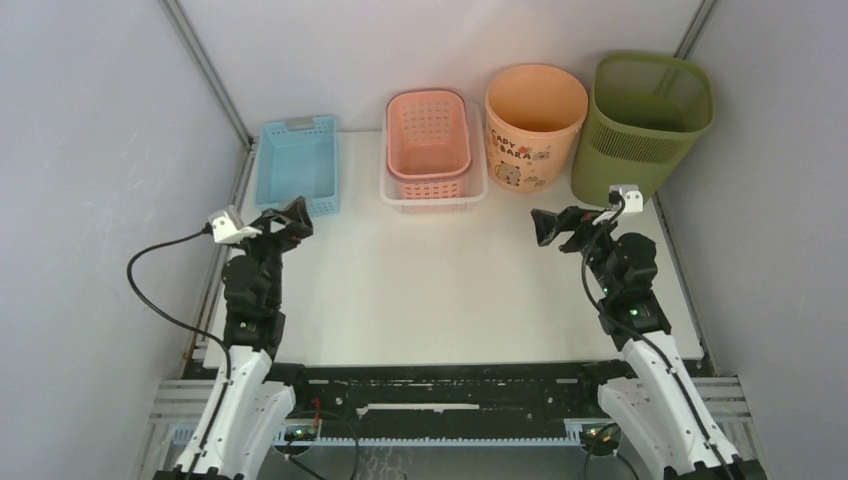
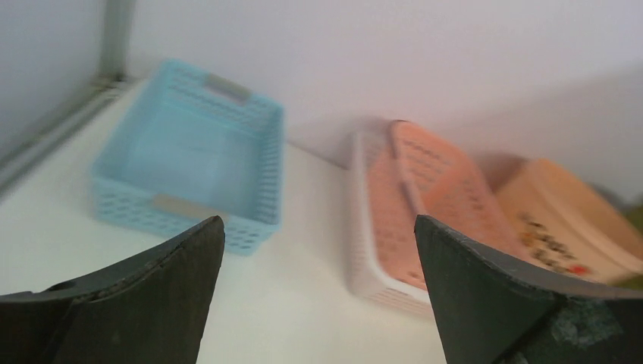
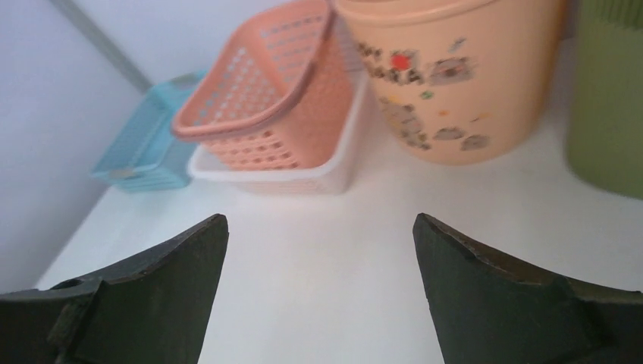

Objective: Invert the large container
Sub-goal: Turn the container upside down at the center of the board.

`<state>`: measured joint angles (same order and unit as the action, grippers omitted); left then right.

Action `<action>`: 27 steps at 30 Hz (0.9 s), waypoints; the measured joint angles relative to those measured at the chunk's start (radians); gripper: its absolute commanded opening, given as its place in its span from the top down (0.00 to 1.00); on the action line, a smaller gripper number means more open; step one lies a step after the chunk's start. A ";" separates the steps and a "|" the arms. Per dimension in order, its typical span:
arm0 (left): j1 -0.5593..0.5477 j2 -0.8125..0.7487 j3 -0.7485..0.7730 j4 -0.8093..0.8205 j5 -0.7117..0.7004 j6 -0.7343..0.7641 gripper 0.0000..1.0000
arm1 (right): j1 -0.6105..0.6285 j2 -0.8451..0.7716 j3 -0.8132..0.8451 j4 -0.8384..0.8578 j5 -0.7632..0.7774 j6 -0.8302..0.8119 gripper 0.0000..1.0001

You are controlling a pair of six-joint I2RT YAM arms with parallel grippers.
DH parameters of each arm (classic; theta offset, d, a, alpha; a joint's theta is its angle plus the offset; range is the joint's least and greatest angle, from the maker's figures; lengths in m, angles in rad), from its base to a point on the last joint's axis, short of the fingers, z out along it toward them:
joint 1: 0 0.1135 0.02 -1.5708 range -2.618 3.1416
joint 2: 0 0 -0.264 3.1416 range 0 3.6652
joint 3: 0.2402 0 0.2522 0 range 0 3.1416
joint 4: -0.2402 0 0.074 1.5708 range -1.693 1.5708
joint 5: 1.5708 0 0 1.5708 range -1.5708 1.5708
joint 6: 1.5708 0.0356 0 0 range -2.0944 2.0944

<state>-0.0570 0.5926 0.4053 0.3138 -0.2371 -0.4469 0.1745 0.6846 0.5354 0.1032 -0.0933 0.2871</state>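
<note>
The large container, a tall olive-green bin [image 1: 648,125] with a mesh upper band, stands upright with its mouth up at the back right corner. Its solid side shows at the right edge of the right wrist view [image 3: 610,98]. My right gripper [image 1: 556,226] is open and empty, above the table in front of and to the left of the bin; its jaws stand wide apart over bare table [image 3: 318,227]. My left gripper [image 1: 290,220] is open and empty at the left, near the blue basket; it shows in the left wrist view [image 2: 318,227] too.
A peach round bucket [image 1: 533,125] with cartoon print stands just left of the bin. A pink basket [image 1: 428,140] sits nested in a white tray [image 1: 395,202]. A blue basket [image 1: 297,163] is at back left. Grey walls close in on both sides.
</note>
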 measured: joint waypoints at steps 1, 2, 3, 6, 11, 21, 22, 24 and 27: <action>-0.004 0.005 0.019 -0.001 0.040 -0.025 0.00 | -0.012 -0.005 0.014 -0.018 -0.046 0.024 0.00; -0.010 0.014 0.035 0.008 0.095 -0.058 0.00 | -0.027 -0.011 0.018 -0.033 -0.095 0.047 0.00; -0.013 0.022 0.040 0.017 0.140 -0.084 0.00 | -0.048 -0.016 0.014 -0.052 -0.157 0.074 0.00; -0.017 0.087 0.066 0.026 0.293 -0.159 0.00 | -0.098 0.005 -0.018 -0.093 -0.320 0.143 0.01; -0.018 0.346 0.162 0.045 0.541 -0.326 0.00 | -0.090 0.105 -0.024 -0.194 -0.407 0.172 0.13; -0.150 0.496 0.195 -0.119 0.492 -0.322 0.00 | 0.166 0.161 0.020 -0.361 -0.214 0.164 0.16; -0.187 0.474 0.211 -0.169 0.422 -0.290 0.00 | 0.183 0.161 0.025 -0.367 -0.196 0.164 0.16; -0.269 0.425 0.260 -0.272 0.261 -0.232 0.00 | 0.221 0.162 0.031 -0.377 -0.157 0.164 0.16; -0.261 0.413 0.336 -0.367 0.120 -0.227 0.00 | 0.267 0.168 0.031 -0.391 -0.115 0.165 0.16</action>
<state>-0.3180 1.0054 0.7418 -0.0536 -0.1169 -0.6735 0.4412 0.8524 0.5663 -0.2878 -0.2081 0.4522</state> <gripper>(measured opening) 0.996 0.846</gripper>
